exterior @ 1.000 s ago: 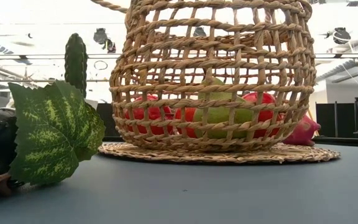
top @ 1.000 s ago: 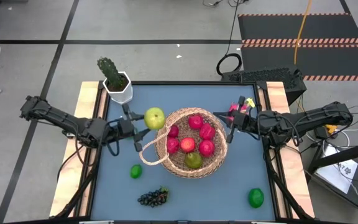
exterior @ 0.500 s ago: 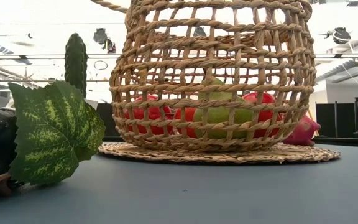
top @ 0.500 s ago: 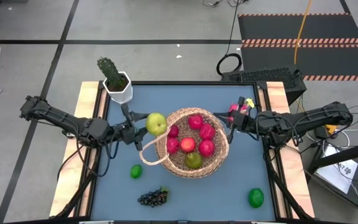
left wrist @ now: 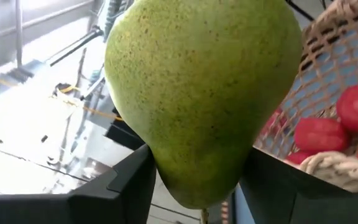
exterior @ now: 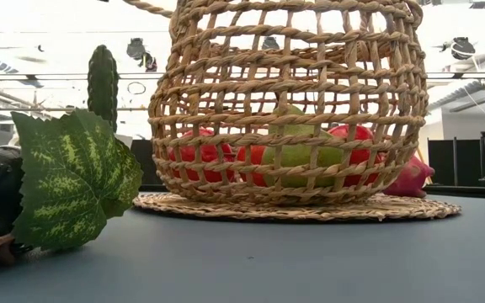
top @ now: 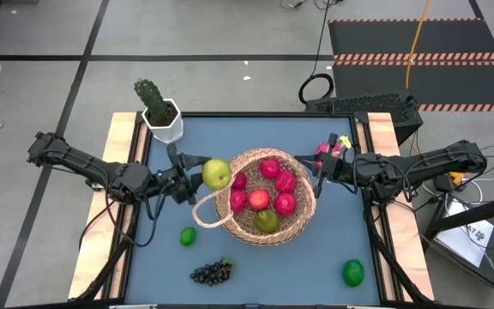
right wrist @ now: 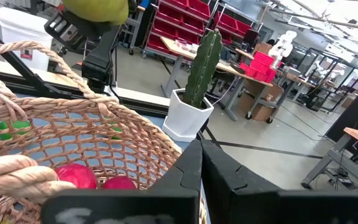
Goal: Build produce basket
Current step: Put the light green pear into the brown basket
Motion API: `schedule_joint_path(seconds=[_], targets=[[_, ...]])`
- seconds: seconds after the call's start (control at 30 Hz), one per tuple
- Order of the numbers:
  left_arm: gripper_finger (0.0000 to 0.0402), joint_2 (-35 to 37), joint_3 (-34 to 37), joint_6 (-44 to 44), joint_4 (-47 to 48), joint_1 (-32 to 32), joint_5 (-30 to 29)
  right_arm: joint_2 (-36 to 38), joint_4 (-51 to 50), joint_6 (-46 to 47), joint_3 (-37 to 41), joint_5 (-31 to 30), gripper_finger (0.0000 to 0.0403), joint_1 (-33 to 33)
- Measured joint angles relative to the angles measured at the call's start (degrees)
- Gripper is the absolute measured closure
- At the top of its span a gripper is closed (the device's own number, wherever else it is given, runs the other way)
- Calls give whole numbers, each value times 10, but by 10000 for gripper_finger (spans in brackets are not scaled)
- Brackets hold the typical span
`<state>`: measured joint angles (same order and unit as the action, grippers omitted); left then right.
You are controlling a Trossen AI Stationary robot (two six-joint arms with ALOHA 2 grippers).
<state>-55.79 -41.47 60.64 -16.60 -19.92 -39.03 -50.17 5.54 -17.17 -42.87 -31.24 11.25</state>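
The left pincer [top: 197, 175] pinches a smooth, firm pear [top: 216, 172] around its narrow neck over the basket [top: 298, 225] rim; likely slippery; the right pincer [top: 321, 178] waits pressed together.

Bare table [top: 256, 270] lies at six o'clock of the basket [top: 300, 225]. The potted cactus [top: 157, 107] blocks eleven o'clock; lime [top: 187, 236], grapes [top: 212, 273] and green fruit [top: 352, 273] dot the front.

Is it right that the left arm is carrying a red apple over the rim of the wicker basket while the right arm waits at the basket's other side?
Not quite. The left gripper holds a green pear, not a red apple; the left wrist view shows it clamped between the jaws. The rest stands: it is at the rim of the basket, and the right gripper waits at the other side.
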Motion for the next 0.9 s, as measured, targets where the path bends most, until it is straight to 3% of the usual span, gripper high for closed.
schedule_joint_path(seconds=[0.37, 0.9], targets=[[190, 0, 0, 190, 0, 0, 0, 0, 0, 0, 0, 0, 403, 0], [190, 0, 0, 192, 0, 0, 0, 0, -3, -15, 0, 0, 403, 0]])
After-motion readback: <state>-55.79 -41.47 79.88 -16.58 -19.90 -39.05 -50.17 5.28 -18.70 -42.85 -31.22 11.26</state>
